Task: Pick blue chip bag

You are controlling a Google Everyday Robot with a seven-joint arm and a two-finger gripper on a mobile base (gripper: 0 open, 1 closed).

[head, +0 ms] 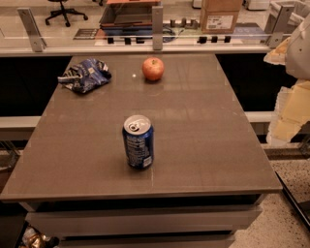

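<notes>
On the brown desk (203, 145), far-left corner: a crumpled dark-blue foil chip bag (85, 75). The cream gripper (286, 116) hangs beyond the right edge; I cannot tell its grip.

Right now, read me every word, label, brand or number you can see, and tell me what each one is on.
No text can be read.
blue soda can: white print on its side, too blurred.
blue chip bag: white and silver markings, too blurred.
cardboard box beyond the table: white label, print too small.
gripper, at the right edge beside the table: no text visible.
</notes>
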